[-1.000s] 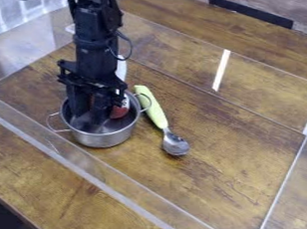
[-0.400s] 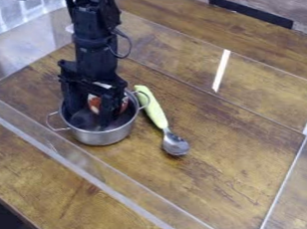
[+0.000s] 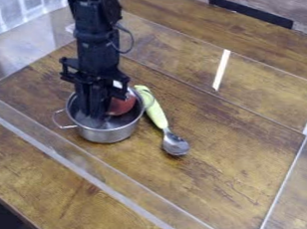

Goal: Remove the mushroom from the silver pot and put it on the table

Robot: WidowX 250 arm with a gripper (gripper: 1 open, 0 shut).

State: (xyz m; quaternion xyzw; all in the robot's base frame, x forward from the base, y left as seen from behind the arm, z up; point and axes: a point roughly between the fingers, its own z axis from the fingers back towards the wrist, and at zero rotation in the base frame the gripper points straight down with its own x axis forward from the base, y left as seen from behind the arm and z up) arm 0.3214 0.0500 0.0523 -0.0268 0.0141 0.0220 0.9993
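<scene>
The silver pot stands on the left part of the table. My gripper points straight down into the pot, its black fingers drawn close together. The mushroom shows its reddish-brown cap just right of the fingers, at about the height of the pot's rim. The fingers appear shut beside it. Its white stem is hidden behind the fingers.
A spoon with a yellow-green handle lies just right of the pot, its metal bowl toward the front. Clear acrylic wall panels enclose the table on all sides.
The fingers stood wide apart in the pot a second ago and have since drawn together beside the mushroom. The red cap now sits slightly higher and further right.
</scene>
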